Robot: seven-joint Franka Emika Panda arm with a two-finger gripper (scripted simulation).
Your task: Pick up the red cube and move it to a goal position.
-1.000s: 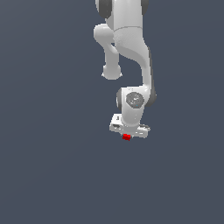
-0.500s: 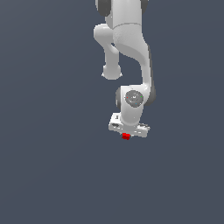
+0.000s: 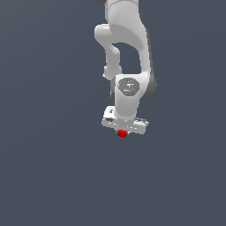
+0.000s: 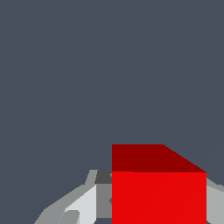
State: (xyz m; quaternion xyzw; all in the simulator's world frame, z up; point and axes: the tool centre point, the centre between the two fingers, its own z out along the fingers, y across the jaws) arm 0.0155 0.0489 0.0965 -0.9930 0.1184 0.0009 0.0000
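The red cube (image 3: 122, 133) shows just under the white gripper (image 3: 122, 130) in the exterior view, with only its lower part visible below the hand. In the wrist view the red cube (image 4: 158, 197) fills the space between the two fingers, and one grey-white finger (image 4: 83, 205) lies against its side. The gripper is shut on the cube and holds it over the plain dark grey surface (image 3: 53, 167). The fingertips are hidden by the cube in the exterior view. No goal marker is visible.
The white arm (image 3: 128, 48) reaches down from the top of the exterior view to the hand. Nothing else shows on the dark grey surface.
The gripper and the red cube in it have shifted slightly up and toward the exterior view's left. The grip on the cube is unchanged.
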